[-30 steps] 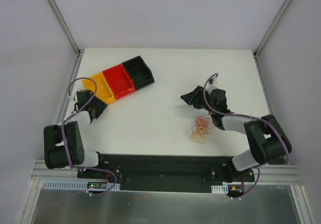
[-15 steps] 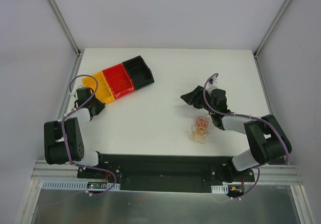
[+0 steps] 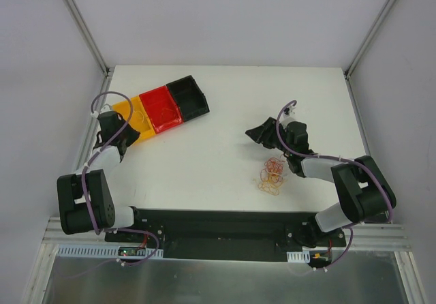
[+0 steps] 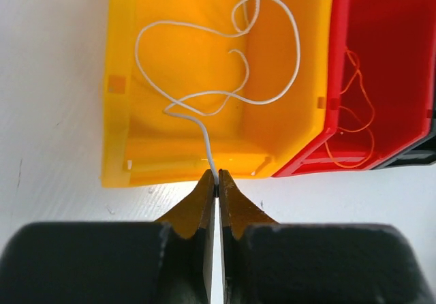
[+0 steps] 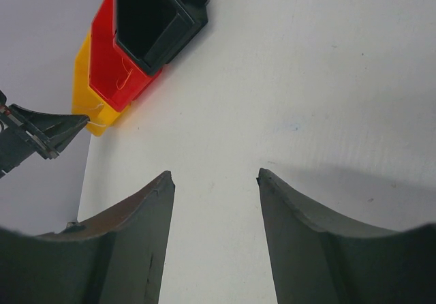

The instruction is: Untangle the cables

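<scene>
Cables (image 3: 271, 176): tangled heap toward near right corner of surface (image 3: 218, 154) | left gripper (image 4: 216, 176): pinching white wire (image 4: 206, 140) at yellow bin (image 4: 116, 113) rim | right gripper (image 5: 214, 176): spread, near heap

Bare white tabletop (image 3: 225, 113) lies open to the right of the three-bin tray (image 3: 187, 96), with the wire tangle (image 3: 271, 176) and right gripper (image 5: 214, 178) well apart from it. At the tray's yellow end, the left gripper (image 4: 216, 181), pinching a white wire (image 4: 204, 133), blocks the approach.
</scene>
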